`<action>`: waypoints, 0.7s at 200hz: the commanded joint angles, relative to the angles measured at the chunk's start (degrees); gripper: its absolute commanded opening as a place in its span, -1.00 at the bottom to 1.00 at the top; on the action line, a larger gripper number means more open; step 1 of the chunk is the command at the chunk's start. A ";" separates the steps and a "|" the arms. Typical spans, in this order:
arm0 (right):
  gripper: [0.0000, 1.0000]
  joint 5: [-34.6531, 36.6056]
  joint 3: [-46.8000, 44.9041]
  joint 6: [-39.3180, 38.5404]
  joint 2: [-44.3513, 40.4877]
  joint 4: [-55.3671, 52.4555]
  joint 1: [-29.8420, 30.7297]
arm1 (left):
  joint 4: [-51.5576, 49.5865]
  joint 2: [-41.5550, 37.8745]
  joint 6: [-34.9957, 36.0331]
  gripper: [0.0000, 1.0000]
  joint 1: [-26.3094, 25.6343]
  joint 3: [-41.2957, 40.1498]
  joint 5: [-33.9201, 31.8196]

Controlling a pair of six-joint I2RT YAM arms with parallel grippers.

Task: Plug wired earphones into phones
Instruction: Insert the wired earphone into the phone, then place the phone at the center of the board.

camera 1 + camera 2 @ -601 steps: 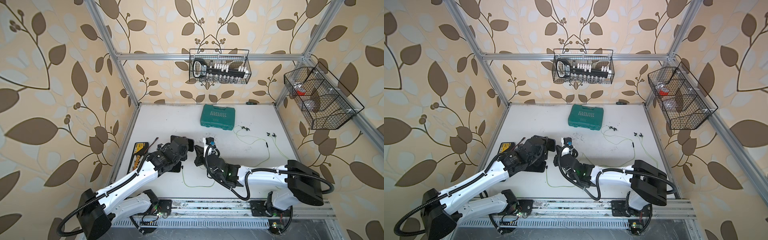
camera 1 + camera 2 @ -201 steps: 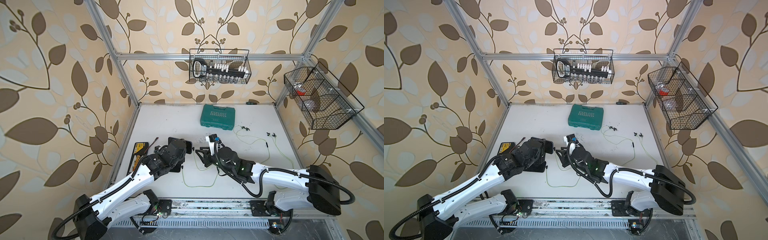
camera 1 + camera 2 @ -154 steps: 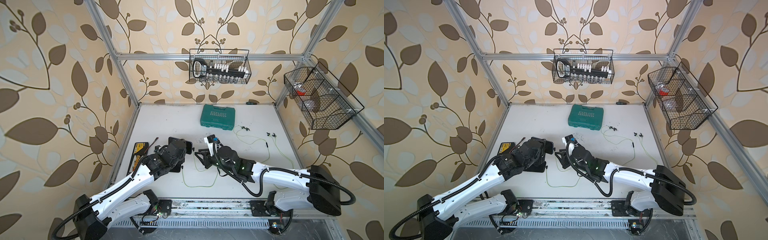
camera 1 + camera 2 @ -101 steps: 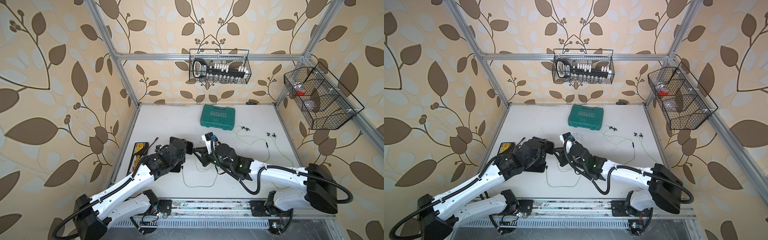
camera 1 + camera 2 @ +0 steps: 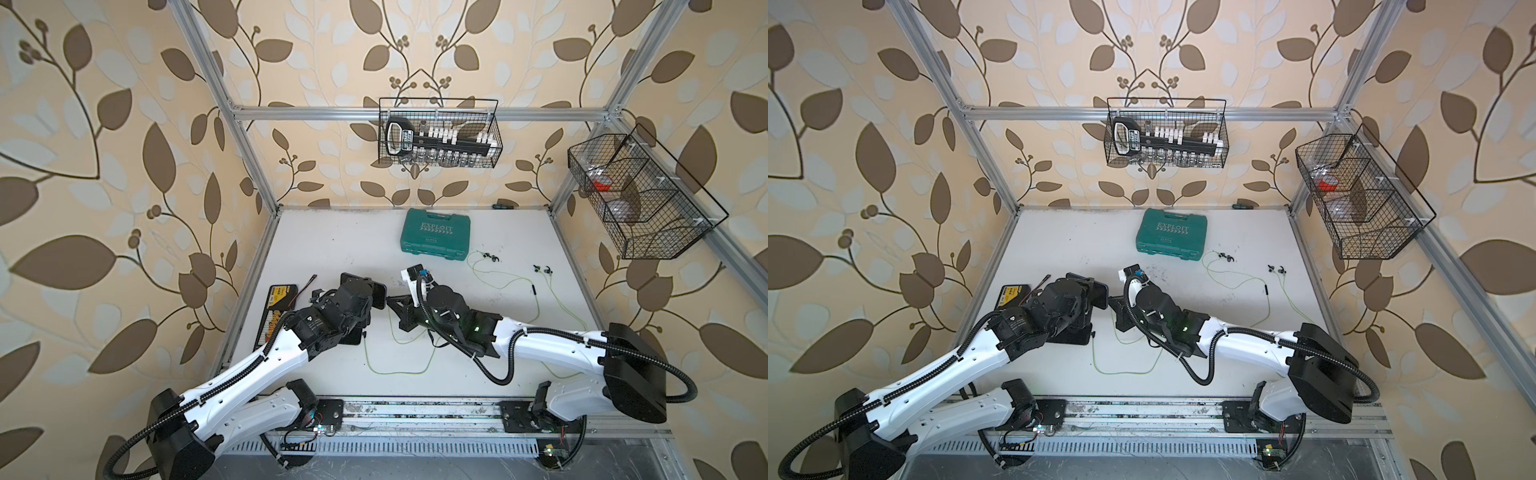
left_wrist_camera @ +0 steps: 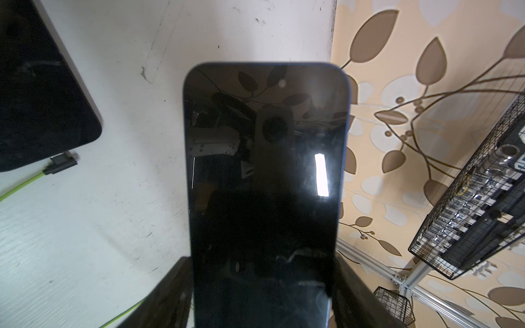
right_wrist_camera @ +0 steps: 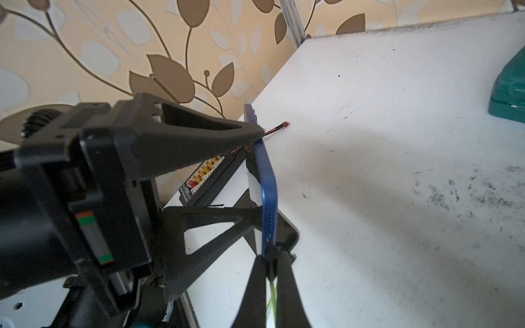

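The left fingers (image 7: 199, 136) are spread wide and clamped on both long edges of a blue-edged phone (image 6: 265, 184). The phone is raised clear of the tabletop (image 5: 332, 249), its dark screen facing the left wrist camera. In both top views it sits between the two arms, mid-tabletop.

The right fingers (image 7: 251, 289) are pinched fully together on a small black plug (image 7: 270, 252), with a yellow-green cable (image 7: 272, 286) running back between them. The plug touches the phone's blue end edge just past a row of small holes. Seated or not: cannot tell.

A second phone (image 6: 42, 93) lies flat on the tabletop beside the raised one. An angled black plug (image 6: 61, 166) sits at its end edge, green cable leading off.

A cable loop (image 5: 395, 371) lies toward the near edge, between the arms. A pair of black earbuds (image 5: 490, 258) lies just beside the teal toolbox (image 5: 435, 235); a second earbud pair (image 5: 542, 270) lies further right. A black-and-yellow bit case (image 5: 276, 309) lies along the left edge.
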 commanded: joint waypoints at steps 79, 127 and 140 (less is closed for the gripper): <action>-0.94 1.34 2.56 -1.74 0.32 -0.05 -0.09 | 2.06 2.49 1.55 -0.32 -0.76 3.75 7.63; -0.44 5.90 -6.35 0.02 -9.35 -3.82 0.03 | -6.56 2.30 -0.23 -0.32 -0.68 4.18 -7.09; -0.01 7.06 -8.60 0.71 -13.14 -5.64 0.12 | -6.99 4.07 -0.85 -0.31 -0.68 3.80 -9.89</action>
